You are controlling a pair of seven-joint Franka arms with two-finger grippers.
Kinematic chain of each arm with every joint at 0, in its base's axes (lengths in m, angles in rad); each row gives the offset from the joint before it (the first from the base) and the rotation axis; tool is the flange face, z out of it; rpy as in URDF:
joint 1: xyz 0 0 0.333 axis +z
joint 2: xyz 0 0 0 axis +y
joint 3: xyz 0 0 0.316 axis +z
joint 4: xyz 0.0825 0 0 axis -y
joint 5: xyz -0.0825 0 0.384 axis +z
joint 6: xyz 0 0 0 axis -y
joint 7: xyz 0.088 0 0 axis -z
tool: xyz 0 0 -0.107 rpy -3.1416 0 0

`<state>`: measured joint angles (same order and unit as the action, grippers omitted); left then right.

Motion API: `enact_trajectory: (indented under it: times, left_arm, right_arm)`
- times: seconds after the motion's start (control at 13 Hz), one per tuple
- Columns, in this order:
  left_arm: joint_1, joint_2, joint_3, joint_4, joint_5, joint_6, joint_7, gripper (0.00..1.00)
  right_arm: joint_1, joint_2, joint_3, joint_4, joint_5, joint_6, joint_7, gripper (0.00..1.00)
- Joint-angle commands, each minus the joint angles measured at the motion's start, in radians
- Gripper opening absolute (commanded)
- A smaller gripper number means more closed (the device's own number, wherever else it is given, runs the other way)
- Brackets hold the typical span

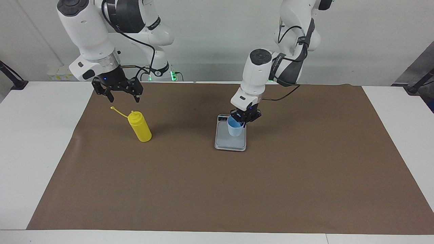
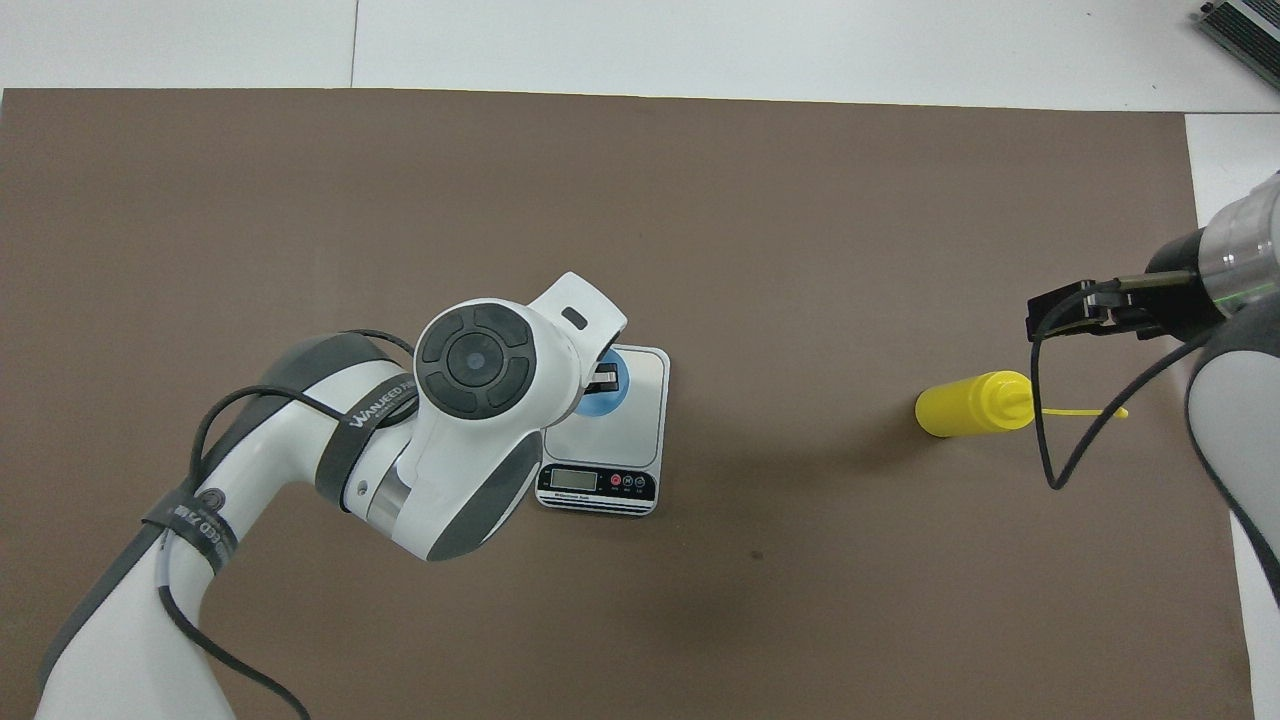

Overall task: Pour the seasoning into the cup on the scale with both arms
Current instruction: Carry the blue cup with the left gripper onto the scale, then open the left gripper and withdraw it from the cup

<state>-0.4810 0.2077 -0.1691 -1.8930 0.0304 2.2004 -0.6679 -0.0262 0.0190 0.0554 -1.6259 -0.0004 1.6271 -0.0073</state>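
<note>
Holding cup [image 1: 235, 128] by rim, left gripper [image 1: 244, 117] clenched on it over scale [image 1: 230, 140] at frame centre. Right gripper [image 1: 119, 91] spread wide, empty, upper left above seasoning [image 1: 140, 127] standing on mat.

In the overhead view the white wrist housing of the left arm [image 2: 480, 400] covers the upper left corner of the flat silver-grey rectangular scale [image 2: 640, 400] and part of the small light-blue tapered plastic cup [image 2: 600, 400]. Whether the cup's base touches the weighing plate cannot be told. The right arm [image 2: 1235, 330] is cut off by the three o'clock edge. The digits on the scale's display are too small to read.
</note>
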Motion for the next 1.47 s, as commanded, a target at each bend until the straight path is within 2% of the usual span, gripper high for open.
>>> enact_trajectory:
  times: [0.0, 0.31, 0.69, 0.77, 0.85, 0.93, 1.16, 1.39]
  left_arm:
    - [-0.013, -0.004, 0.017, -0.023, 0.025, 0.027, -0.021, 0.0]
    - [-0.014, 0.033, 0.019, -0.028, 0.031, 0.079, -0.022, 0.0]
    - [-0.01, 0.039, 0.02, -0.02, 0.049, 0.088, -0.021, 0.0]
    - [-0.01, 0.041, 0.02, -0.02, 0.049, 0.087, -0.018, 0.08]
    - [-0.011, 0.039, 0.02, -0.024, 0.049, 0.085, -0.021, 0.51]
    - [-0.013, 0.039, 0.02, -0.023, 0.049, 0.076, -0.021, 1.0]
    - [0.013, 0.01, 0.033, -0.008, 0.049, 0.017, -0.018, 1.0]
    - [0.102, -0.068, 0.03, 0.015, 0.074, -0.059, 0.011, 1.0]
  right_arm:
    - [-0.021, -0.034, 0.004, -0.045, 0.0, 0.002, -0.059, 1.0]
    - [-0.023, -0.034, 0.004, -0.045, 0.002, 0.002, -0.057, 1.0]
    - [-0.023, -0.033, 0.004, -0.045, 0.003, 0.007, -0.057, 1.0]
    - [-0.023, -0.033, 0.004, -0.045, 0.003, 0.007, -0.059, 1.0]
    - [-0.023, -0.034, 0.004, -0.045, 0.003, 0.008, -0.059, 1.0]
    - [-0.023, -0.034, 0.004, -0.045, 0.003, 0.01, -0.059, 1.0]
    - [-0.023, -0.033, 0.004, -0.045, 0.003, 0.013, -0.059, 1.0]
    - [-0.03, -0.034, 0.003, -0.046, 0.003, 0.013, -0.075, 1.0]
